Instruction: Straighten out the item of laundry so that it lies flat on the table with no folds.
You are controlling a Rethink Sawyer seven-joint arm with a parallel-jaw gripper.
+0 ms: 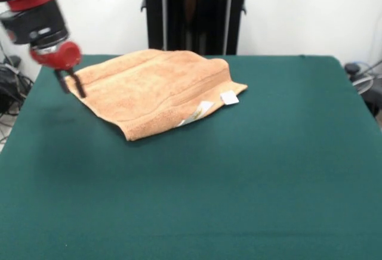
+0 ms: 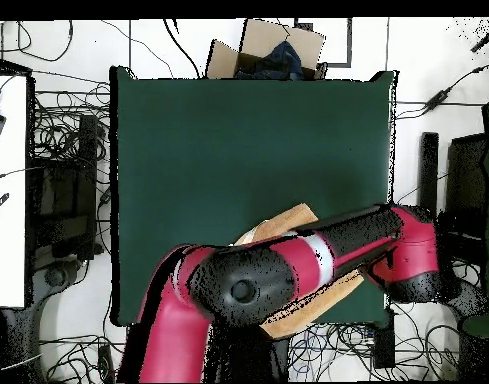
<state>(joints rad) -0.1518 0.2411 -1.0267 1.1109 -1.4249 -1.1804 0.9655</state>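
Towel: lies folded on the far left part of the table, long axis running left to right, tags at its right near edge. Gripper: your two fingers stand slightly apart at the towel's left corner, clamping nothing you can confirm; the towel extends rightward from it.

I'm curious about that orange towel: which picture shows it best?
The front view: the towel lies in full sight, white tag showing, gripper at its corner. In the overhead view the arm hides most of it.
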